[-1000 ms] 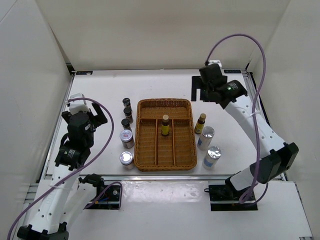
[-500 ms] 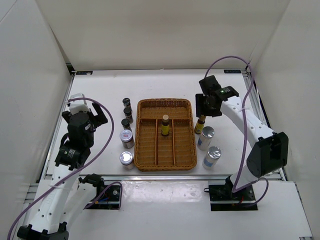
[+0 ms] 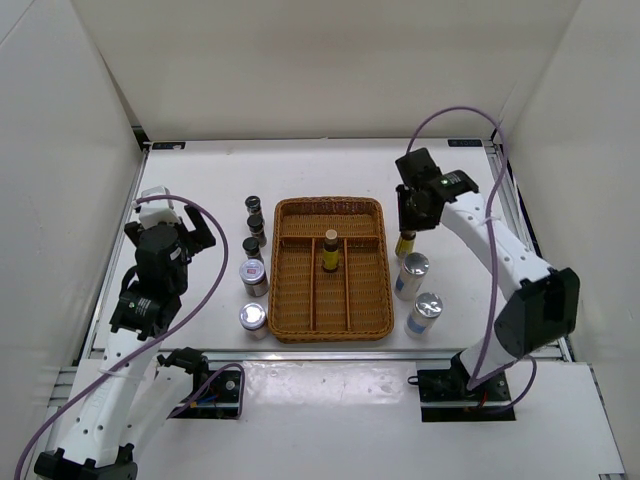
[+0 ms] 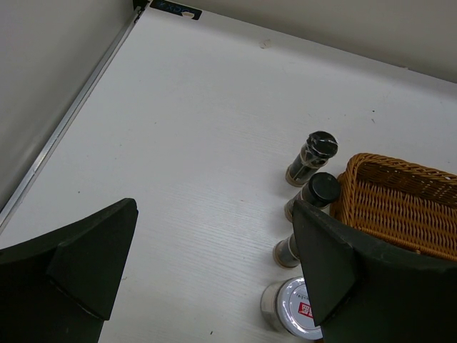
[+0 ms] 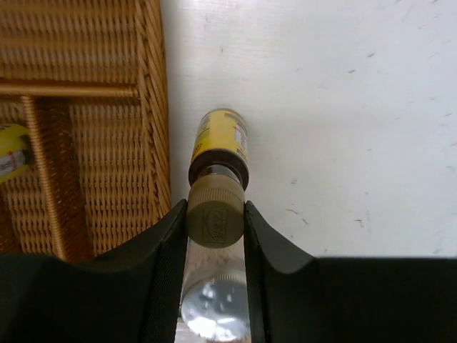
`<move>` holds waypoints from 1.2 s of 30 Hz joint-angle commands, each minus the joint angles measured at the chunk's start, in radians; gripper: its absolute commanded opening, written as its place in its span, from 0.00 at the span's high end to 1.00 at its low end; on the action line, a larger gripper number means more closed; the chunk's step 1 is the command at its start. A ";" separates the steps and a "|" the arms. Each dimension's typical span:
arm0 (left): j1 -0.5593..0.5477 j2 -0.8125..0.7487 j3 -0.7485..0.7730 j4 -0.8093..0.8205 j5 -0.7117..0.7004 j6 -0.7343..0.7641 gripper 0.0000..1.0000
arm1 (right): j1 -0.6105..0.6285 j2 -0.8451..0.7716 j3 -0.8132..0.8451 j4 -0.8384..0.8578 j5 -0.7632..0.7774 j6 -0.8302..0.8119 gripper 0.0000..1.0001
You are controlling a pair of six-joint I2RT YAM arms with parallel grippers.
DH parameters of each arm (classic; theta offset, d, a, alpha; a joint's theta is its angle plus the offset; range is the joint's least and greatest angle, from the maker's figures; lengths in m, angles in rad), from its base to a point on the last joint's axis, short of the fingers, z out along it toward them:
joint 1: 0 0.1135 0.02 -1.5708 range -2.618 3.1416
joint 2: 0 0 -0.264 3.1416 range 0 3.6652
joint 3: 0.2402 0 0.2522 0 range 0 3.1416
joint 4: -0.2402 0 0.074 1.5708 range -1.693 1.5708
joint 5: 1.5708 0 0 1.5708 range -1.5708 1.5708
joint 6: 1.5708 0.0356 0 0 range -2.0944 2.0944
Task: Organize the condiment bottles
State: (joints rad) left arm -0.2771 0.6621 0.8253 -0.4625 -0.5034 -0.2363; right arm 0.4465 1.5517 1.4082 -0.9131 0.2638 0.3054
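My right gripper [image 5: 215, 221] is shut on the tan cap of a slim amber-yellow bottle [image 5: 220, 139], which is lifted just off the table, right of the wicker tray [image 3: 330, 203]. From above, that bottle [image 3: 405, 244] shows under the right gripper [image 3: 406, 230]. A second amber bottle [image 3: 330, 250] stands in the tray's middle compartment. Two white silver-capped cylinders [image 3: 412, 276] [image 3: 425, 315] stand right of the tray. Left of it are three dark bottles [image 3: 253, 206] and two red-labelled jars [image 3: 253, 277] [image 3: 253, 320]. My left gripper [image 4: 214, 214] is open above bare table, beside the dark bottles [image 4: 312, 157].
One white cylinder's silver cap [image 5: 214, 304] lies directly below the held bottle in the right wrist view. The tray's right wall [image 5: 153, 107] runs close beside that bottle. White walls enclose the table on three sides.
My right arm came down to the amber bottle beside the tray, and its jaws went from open to shut on the cap. The left arm has not moved.
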 commanded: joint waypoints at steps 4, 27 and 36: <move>-0.004 0.007 -0.005 0.016 0.017 0.006 0.00 | 0.096 -0.180 0.239 -0.049 0.118 -0.035 0.99; -0.004 0.016 -0.005 0.016 0.017 0.015 0.00 | 0.685 -0.249 0.117 -0.037 0.078 0.077 0.99; -0.004 0.025 -0.005 0.016 0.026 0.015 0.00 | 0.695 -0.180 -0.038 0.187 0.115 0.067 0.99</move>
State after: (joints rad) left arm -0.2775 0.6842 0.8253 -0.4625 -0.4915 -0.2260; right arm 1.1328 1.3766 1.3785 -0.8944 0.3355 0.3637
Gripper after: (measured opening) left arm 1.000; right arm 0.371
